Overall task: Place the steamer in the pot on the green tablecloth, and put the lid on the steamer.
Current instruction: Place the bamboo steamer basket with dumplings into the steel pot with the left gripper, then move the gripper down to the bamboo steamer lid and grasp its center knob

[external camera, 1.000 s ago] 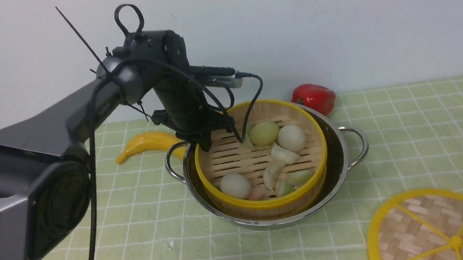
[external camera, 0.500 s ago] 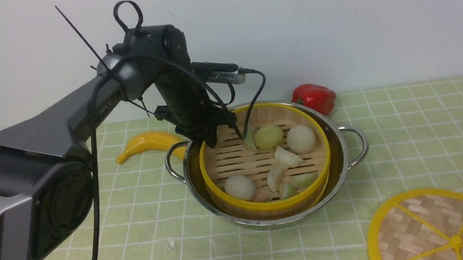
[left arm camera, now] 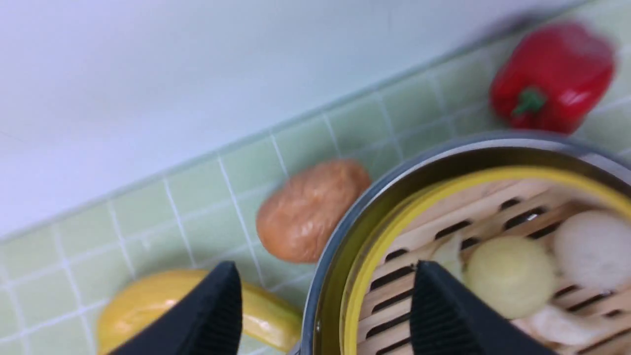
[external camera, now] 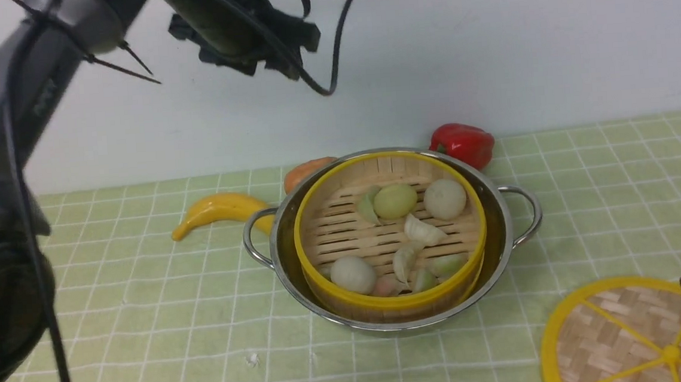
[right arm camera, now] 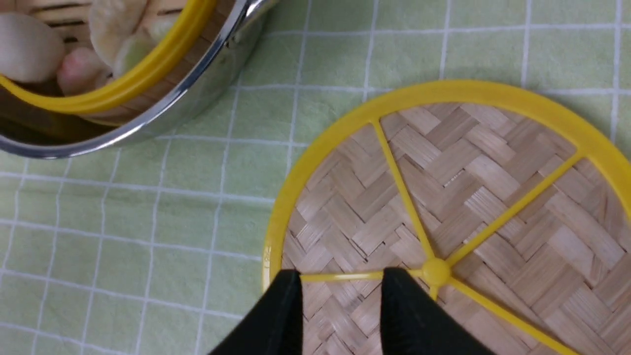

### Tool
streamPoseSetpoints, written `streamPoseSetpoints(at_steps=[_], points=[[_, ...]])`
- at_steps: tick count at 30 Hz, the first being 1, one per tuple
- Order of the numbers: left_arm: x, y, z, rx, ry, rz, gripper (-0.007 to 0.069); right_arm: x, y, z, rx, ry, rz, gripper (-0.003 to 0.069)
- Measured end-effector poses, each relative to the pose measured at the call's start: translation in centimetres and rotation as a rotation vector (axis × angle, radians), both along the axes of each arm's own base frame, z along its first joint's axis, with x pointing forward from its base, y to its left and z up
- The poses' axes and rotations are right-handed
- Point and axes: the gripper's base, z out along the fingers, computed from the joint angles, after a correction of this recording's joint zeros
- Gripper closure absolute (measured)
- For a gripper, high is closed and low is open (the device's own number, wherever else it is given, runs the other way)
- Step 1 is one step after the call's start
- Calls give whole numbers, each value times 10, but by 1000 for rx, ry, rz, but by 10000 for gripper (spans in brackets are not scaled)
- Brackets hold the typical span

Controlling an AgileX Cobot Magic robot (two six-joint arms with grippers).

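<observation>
Steamer (external camera: 343, 230) sits in the pot (external camera: 496, 228) on the green tablecloth (external camera: 143, 288), so the left gripper (left arm camera: 325, 266) hangs above, released and empty, while the right gripper (right arm camera: 341, 273), jaws parted, hovers over the lid (right arm camera: 443, 197), apparently for pickup.

Woven lid (right arm camera: 443, 197) flat on green tablecloth (right arm camera: 148, 212), right claw (right arm camera: 340, 281) parted over its middle, pot (right arm camera: 197, 93) holding steamer (right arm camera: 148, 64) nearby
</observation>
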Motion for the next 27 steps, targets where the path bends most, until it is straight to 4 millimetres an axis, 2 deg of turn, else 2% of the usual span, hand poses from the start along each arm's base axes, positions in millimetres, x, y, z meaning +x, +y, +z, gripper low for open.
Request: streamPoseSetpoints(at_steps=[2, 3, 6, 9, 11, 12, 13, 14, 17, 18, 20, 24, 26, 27], points=[[-16, 5, 25, -15, -46, 0, 214, 0, -1, 0, -10, 1, 3, 415], [-31, 10, 43, -25, -75, 1, 227, -1, -1, -1, -23, 8, 9, 415], [-66, 22, 74, -41, -123, 1, 273, -2, -3, -5, -44, 46, 12, 415], [-99, 32, 92, -45, -143, -2, 333, 2, -3, -11, -59, 85, 16, 415], [-123, 40, 96, -42, -138, -3, 387, 7, -1, -17, -72, 109, 33, 415], [-128, 42, 96, -40, -135, -4, 393, 7, -1, -18, -74, 113, 34, 415], [-148, 48, 92, -29, -112, -9, 454, 14, 4, -27, -103, 138, 69, 415], [-150, 49, 91, -27, -109, -10, 454, 14, 5, -28, -103, 142, 72, 415], [-189, 62, 72, 7, -50, -28, 563, 25, 14, -45, -180, 187, 112, 415], [-192, 62, 71, 9, -46, -28, 563, 26, 14, -48, -190, 195, 112, 415], [-216, 70, 55, 23, -8, -33, 622, 32, 16, -57, -235, 222, 87, 415], [-253, 82, 24, 14, -45, -37, 648, 37, 16, -67, -281, 255, 46, 415], [-279, 90, 1, -25, -120, -35, 648, 38, 16, -69, -287, 256, 32, 415], [-280, 90, 0, -31, -132, -35, 648, 39, 16, -69, -288, 257, 32, 415]])
